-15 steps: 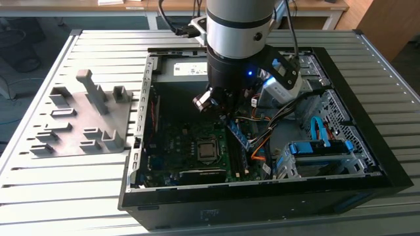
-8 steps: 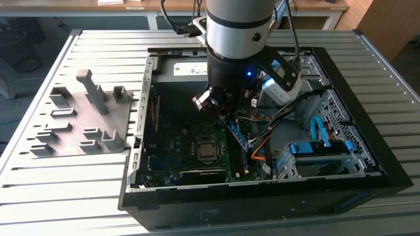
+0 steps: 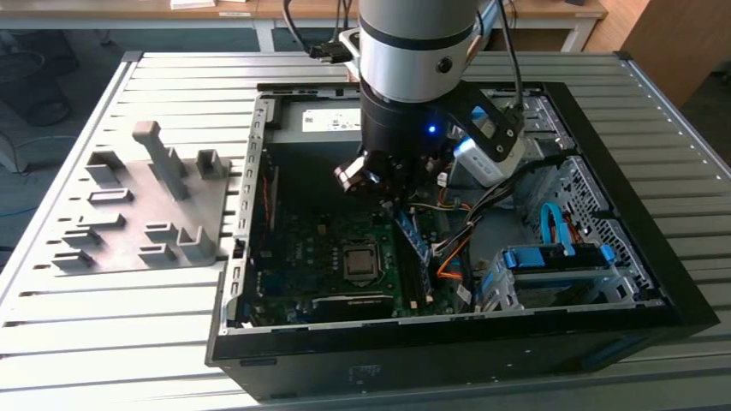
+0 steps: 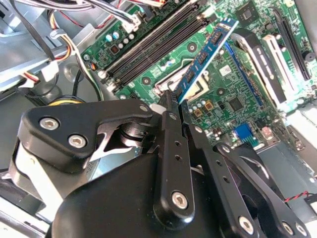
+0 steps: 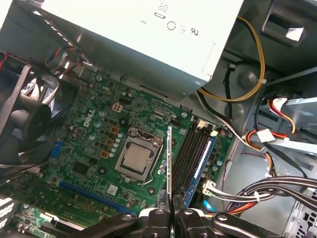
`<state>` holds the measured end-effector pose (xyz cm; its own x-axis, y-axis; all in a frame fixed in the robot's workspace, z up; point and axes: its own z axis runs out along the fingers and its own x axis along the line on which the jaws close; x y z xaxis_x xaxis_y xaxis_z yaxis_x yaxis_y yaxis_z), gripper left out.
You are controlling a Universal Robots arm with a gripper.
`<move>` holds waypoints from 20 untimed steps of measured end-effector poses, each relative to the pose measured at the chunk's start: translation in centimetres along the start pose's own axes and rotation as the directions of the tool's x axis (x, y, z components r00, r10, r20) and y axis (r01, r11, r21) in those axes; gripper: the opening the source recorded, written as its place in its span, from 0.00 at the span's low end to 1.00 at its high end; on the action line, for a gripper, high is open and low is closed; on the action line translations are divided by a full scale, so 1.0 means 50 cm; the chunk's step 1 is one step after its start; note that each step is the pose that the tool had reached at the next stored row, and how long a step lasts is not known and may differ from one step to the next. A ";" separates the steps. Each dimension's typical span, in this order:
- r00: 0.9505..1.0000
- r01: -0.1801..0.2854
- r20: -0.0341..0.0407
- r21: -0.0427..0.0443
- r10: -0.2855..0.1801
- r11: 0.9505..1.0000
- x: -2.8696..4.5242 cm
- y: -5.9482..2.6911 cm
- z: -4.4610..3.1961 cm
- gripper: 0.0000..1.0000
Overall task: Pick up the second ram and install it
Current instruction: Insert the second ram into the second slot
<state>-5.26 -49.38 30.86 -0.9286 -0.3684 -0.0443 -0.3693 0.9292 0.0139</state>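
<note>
The second ram (image 4: 205, 54), a thin blue board with black chips, is clamped at one end between the fingers of my gripper (image 4: 177, 100). It hangs tilted above the green motherboard (image 4: 223, 84). In the first wrist view the ram (image 5: 169, 158) shows edge-on, standing out from the gripper (image 5: 171, 212) over the strip between the processor socket (image 5: 136, 158) and the black memory slots (image 5: 190, 148), apart from them. Another blue stick (image 5: 203, 163) sits in the slot farthest from the socket. In the exterior view the gripper (image 3: 383, 188) is inside the open computer case (image 3: 639, 257).
A grey fixture plate (image 3: 137, 205) with upright blocks lies on the slatted table at the exterior view's left. Inside the case are a power supply (image 5: 138, 29), a fan (image 5: 25, 124), cable bundles (image 5: 257, 188) beside the slots, and a blue drive bracket (image 3: 560, 257).
</note>
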 end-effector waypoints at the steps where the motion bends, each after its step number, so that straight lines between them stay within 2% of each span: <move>1: 1.000 -0.005 0.000 0.000 0.005 1.000 0.000 0.000 0.000 0.14; 11: 0.999 -0.051 0.001 0.003 0.051 0.999 0.000 0.000 0.001 0.14; 20: 0.996 -0.094 0.001 0.005 0.094 0.996 0.000 0.000 0.001 0.14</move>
<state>-5.26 -49.38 30.81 -0.9591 -0.2795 -0.0441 -0.2803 0.9598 0.0133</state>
